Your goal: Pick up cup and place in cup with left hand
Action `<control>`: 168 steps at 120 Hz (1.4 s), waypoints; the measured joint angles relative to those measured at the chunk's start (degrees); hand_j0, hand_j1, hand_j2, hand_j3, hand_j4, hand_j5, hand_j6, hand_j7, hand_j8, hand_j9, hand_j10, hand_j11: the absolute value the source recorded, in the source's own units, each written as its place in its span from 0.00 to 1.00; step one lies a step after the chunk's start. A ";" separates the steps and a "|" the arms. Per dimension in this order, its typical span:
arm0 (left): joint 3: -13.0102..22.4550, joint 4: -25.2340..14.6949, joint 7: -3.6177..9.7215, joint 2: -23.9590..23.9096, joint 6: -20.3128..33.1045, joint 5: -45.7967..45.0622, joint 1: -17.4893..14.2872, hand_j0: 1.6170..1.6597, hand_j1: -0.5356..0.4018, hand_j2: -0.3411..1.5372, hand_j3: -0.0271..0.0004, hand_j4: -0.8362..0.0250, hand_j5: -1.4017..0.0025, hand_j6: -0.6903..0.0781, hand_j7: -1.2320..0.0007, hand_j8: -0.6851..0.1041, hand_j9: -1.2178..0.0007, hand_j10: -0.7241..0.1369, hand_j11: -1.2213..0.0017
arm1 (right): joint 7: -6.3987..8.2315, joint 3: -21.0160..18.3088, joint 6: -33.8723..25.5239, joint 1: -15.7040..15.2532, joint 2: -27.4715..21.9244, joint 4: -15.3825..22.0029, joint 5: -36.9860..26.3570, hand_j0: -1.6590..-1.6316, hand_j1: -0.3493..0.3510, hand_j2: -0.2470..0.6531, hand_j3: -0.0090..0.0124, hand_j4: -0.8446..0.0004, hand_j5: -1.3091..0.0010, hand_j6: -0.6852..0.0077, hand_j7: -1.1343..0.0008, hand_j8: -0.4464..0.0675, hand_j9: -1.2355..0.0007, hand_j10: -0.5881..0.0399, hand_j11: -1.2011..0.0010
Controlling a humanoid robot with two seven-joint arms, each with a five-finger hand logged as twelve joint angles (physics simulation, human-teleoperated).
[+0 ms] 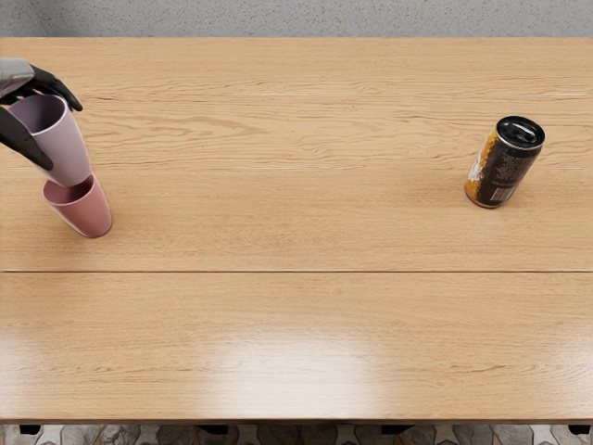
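Fingers of the grey-and-black left hand point(35, 83) close around a smooth, tapering lilac cup point(67, 148), mouth up. Just near and slightly right of the hand stands a matte-looking pink cup point(87, 215), its long axis roughly in line; whether the lilac base is inside its rim or just above, I cannot tell. Lowering seems next. Far right, a black-and-orange cylindrical can point(505, 165) stands on the grained wooden surface point(296, 222).
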 joint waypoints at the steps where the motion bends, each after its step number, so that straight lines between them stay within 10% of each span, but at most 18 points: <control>1: 0.00 0.00 0.00 -0.02 0.00 0.01 0.00 0.86 0.43 0.27 0.99 0.47 0.56 0.54 0.50 0.53 0.49 0.41 0.50 | 0.00 0.00 0.00 0.00 0.00 0.00 0.00 0.04 0.00 0.27 0.42 1.00 1.00 0.99 1.00 0.87 1.00 0.94 1.00; 168: 0.03 3.52 0.01 -1.53 0.36 0.69 2.11 0.83 0.44 0.24 0.99 0.43 0.45 0.57 0.38 0.60 0.38 0.46 0.39 | 0.00 0.00 0.00 0.08 0.00 0.00 -0.04 0.04 0.00 0.27 0.42 1.00 1.00 0.99 1.00 0.87 1.00 0.94 1.00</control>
